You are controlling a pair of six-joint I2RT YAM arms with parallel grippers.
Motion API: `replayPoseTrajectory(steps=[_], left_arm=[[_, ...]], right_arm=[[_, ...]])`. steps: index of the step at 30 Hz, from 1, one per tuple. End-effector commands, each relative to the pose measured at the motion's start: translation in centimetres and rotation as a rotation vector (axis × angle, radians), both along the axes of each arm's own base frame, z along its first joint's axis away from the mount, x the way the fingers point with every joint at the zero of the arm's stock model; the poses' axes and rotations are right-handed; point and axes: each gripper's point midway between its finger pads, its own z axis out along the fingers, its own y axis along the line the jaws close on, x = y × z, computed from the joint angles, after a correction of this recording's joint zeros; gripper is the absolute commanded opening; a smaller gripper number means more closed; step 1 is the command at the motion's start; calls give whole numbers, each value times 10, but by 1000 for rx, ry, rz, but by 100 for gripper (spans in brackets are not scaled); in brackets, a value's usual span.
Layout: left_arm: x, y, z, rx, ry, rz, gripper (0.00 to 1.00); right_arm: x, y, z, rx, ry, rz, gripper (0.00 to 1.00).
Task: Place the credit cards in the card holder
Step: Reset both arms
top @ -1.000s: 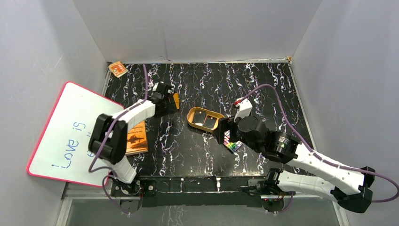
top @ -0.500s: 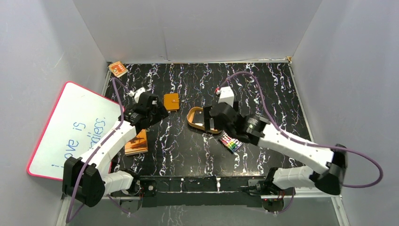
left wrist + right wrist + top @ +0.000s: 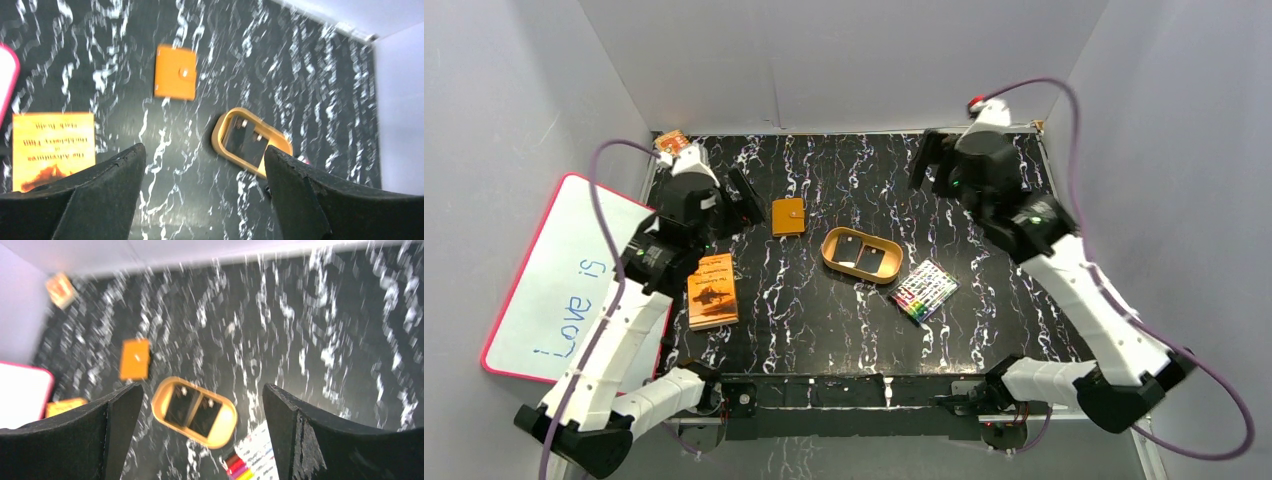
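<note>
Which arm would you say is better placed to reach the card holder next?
Left, I would judge: the open left tool hangs just beside the closed card holder, while the right tool, also open, is clearly farther from it.

Light in the top view is even and soft, falling from above. The walls are bright, the table (image 3: 844, 180) is dark with crisp white veins, and shadows barely show. The whiteboard (image 3: 554, 270) is bright, its writing legible. The right wrist view is motion-blurred: veins streak, the tray (image 3: 159, 396) and wallet (image 3: 175, 72) have soft edges, and the booklet (image 3: 52, 145) print is unreadable. The fingers (image 3: 100, 200) are dark and nearly featureless
</note>
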Motion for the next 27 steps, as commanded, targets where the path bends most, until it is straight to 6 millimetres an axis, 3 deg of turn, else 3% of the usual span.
replayPoseTrajectory(steps=[1,6,8,11,15,18,21,27], left_arm=[[-8,20,49,116,-69,15,85],[-7,16,85,94,-132,-2,86],[-6,14,95,81,-151,-10,86],[-6,14,111,77,-189,-16,86],[-9,22,130,115,-248,3,87],[-10,27,142,125,-290,18,87],[-8,26,156,127,-332,14,89],[3,14,193,147,-426,3,90]], right_arm=[[-18,-40,116,-13,-287,-35,98],[-48,-75,167,-36,-418,-61,99],[-59,-86,178,-40,-458,-79,98],[-61,-99,173,-80,-460,-132,99],[-59,-116,145,-160,-425,-211,98],[-54,-107,134,-163,-417,-183,99],[-43,-87,139,-133,-412,-132,99],[-21,-52,183,-112,-476,-100,98]])
